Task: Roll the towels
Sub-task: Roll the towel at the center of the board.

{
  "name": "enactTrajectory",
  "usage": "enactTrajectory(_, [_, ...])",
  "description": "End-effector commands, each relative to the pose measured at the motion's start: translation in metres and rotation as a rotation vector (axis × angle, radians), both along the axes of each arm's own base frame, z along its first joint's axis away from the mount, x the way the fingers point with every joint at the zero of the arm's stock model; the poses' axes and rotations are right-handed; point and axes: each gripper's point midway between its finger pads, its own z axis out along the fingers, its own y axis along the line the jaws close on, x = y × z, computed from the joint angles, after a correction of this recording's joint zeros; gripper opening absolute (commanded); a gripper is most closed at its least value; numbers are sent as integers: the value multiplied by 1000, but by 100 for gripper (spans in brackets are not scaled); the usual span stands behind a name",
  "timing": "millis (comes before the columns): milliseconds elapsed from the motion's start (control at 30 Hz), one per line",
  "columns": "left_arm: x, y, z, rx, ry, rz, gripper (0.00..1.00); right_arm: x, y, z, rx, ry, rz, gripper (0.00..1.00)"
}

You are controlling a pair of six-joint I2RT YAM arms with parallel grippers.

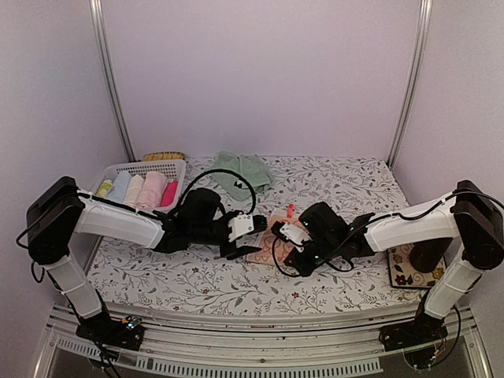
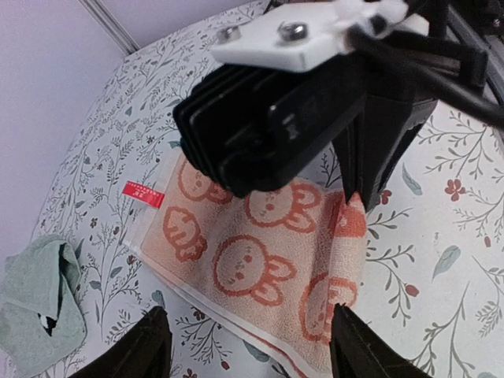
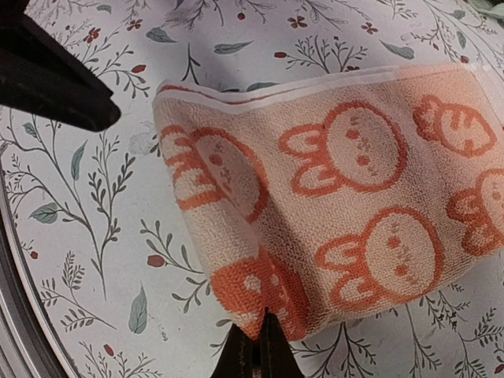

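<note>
No words or numbers can be read anywhere. A small red label [image 2: 144,194] is sewn to the edge of the orange towel [image 2: 260,260] near the middle of the table [image 1: 339,177]; its white characters are too small to make out. The green towel [image 2: 35,307], by the table's far edge, carries a dark-and-white tag [image 2: 49,323], also illegible.

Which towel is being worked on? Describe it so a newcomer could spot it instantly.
On the floral table, look at the middle. The orange towel lies there, one end pinched by the right gripper. Its bunny-and-carrot print and red tag set it apart from the plain green towel crumpled farther back.
</note>
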Motion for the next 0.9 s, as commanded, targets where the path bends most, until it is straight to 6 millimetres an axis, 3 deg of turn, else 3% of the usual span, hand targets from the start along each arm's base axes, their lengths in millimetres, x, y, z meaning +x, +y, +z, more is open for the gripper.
enactTrajectory(0, [3, -2, 6, -40, -12, -14, 69, 1, -9, -9, 32, 117, -104, 2])
enactTrajectory(367, [-1, -8, 0, -43, -6, -27, 67, 5, -26, -28, 69, 266, -211, 2])
enactTrajectory(700, [6, -22, -28, 0, -3, 15, 65, 18, -35, -30, 95, 289, -268, 2])
enactTrajectory(867, [33, -23, -37, 22, -25, 138, 65, 22, -38, -31, 97, 295, -280, 2])
